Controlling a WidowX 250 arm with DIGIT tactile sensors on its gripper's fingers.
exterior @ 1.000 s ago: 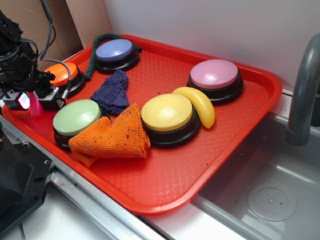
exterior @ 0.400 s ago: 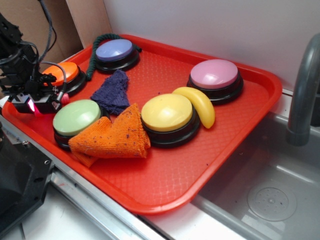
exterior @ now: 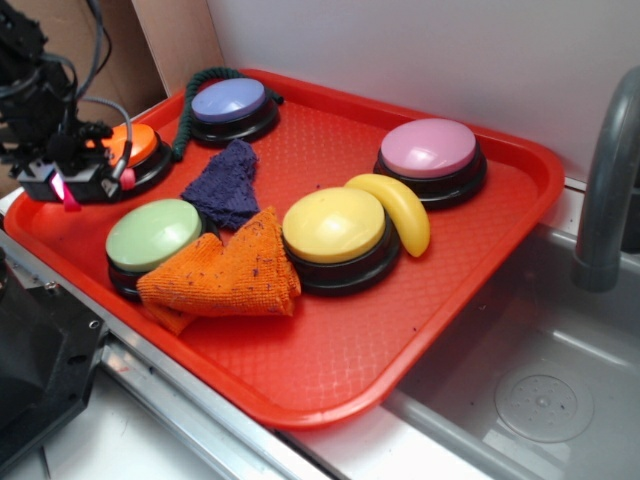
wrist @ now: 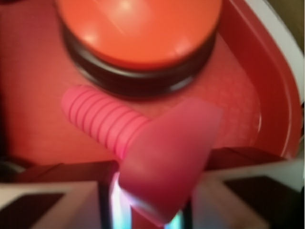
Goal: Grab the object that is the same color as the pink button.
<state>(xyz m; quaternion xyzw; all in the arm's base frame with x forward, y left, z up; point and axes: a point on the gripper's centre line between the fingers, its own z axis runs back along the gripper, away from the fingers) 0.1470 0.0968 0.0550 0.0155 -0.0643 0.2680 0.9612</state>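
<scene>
Red tray (exterior: 470, 270) underneath, orange button (wrist: 138, 28) just ahead — my claw (exterior: 62, 186) pinches the pink bolt (wrist: 157, 157) by its flat head, threaded shaft jutting free. Light, stiff, slick plastic, I judge — that blocky head grips best.

A red tray (exterior: 350, 370) carries five dome buttons: purple (exterior: 230, 100) at 11 o'clock, orange (exterior: 135, 148) at 9, green (exterior: 152, 235) at 8, yellow (exterior: 333, 225) at centre, the pink button (exterior: 428, 148) at 2. A banana (exterior: 395, 208), two cloths and a dark cord also lie there.
</scene>
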